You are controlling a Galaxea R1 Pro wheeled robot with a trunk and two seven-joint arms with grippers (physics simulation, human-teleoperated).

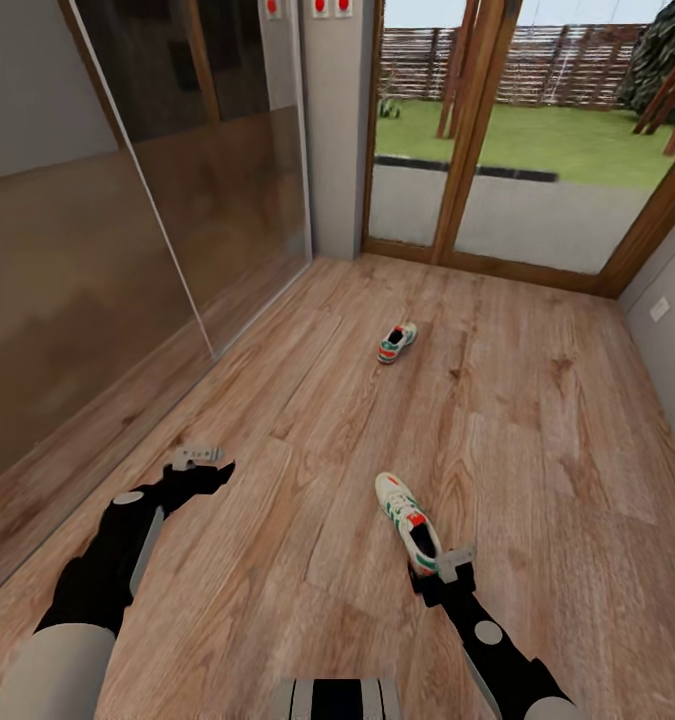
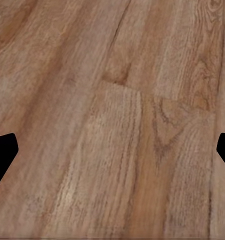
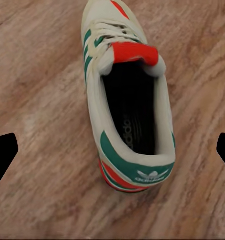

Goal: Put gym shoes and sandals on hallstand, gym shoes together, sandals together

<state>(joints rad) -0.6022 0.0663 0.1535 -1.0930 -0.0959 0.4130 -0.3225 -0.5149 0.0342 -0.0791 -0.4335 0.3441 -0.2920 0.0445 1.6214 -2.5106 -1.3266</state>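
Two gym shoes lie on the corridor floor (image 1: 537, 440). The far gym shoe (image 1: 397, 343) rests mid-corridor, toward the glass doors. The near gym shoe (image 1: 407, 520) is white with green stripes and a red tongue label; it lies toe away from me. My right gripper (image 1: 455, 562) hovers over its heel. In the right wrist view the near gym shoe (image 3: 127, 100) sits between the widely spread fingertips of the open right gripper (image 3: 117, 147), untouched. My left gripper (image 1: 199, 460) hangs open over bare planks (image 2: 122, 125), nothing between its fingers. The sandals and the hallstand are out of view.
A tall glossy sliding panel (image 1: 127, 250) runs along the left wall. Wood-framed glass doors (image 1: 497, 130) to a garden close the corridor's far end. A wall with a socket (image 1: 660, 309) bounds the right side. My base (image 1: 337, 700) shows at the bottom edge.
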